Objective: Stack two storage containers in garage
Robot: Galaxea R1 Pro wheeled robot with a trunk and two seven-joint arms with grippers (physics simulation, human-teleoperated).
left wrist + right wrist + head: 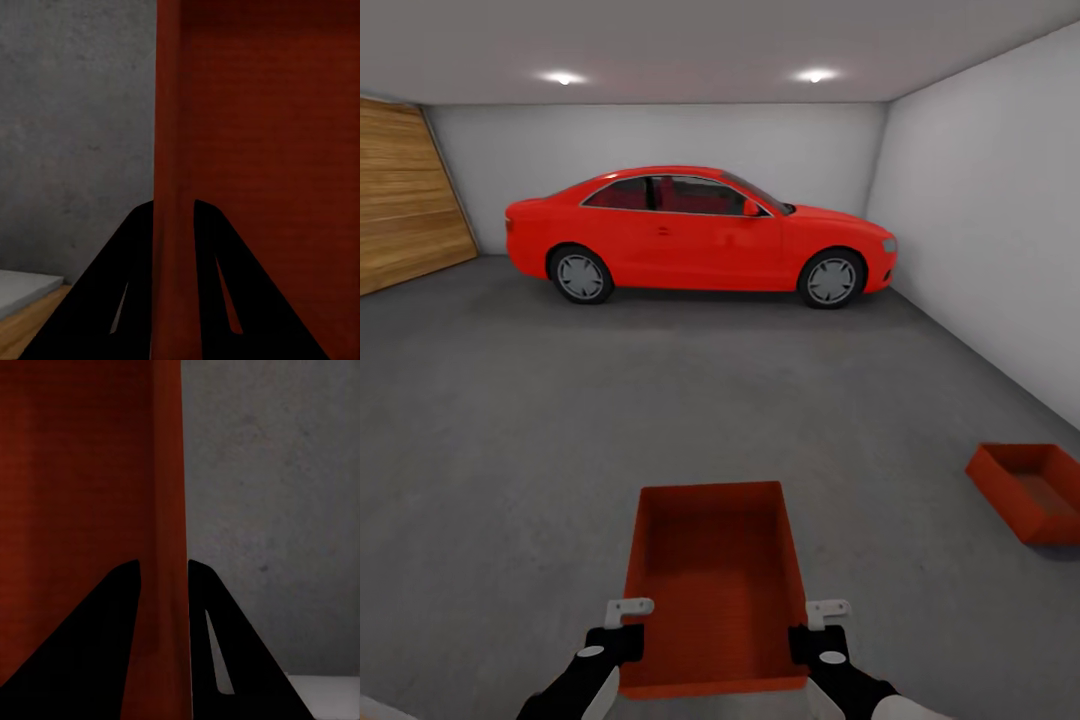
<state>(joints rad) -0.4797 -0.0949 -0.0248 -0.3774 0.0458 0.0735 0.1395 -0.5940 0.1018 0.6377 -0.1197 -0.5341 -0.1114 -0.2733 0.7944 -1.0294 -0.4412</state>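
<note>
- The garage is a bare room with pale grey walls [980, 200], a white ceiling carrying two round lights, and a slanted wood-plank panel [405, 195] along its left side.
- The floor [660, 400] is dark grey, mottled concrete and takes up most of the head view; it also shows beside the bin wall in both wrist views.
- A red car [700, 235] stands side-on against the far wall, nose toward the right wall.
- The held storage container [715, 580], orange-red and lidless, sits low and central in front of the robot, carried between the two arms, its open top facing up.
- The second storage container [1032, 490] rests on the concrete well to the right, near the right wall, turned at an angle and apart from the held one.
- The left gripper [174, 214] is clamped over the held bin's left side wall, one black finger on each face of that wall.
- The right gripper [163, 574] pinches the bin's right side wall the same way, fingers closed down to the wall's thickness.
</note>
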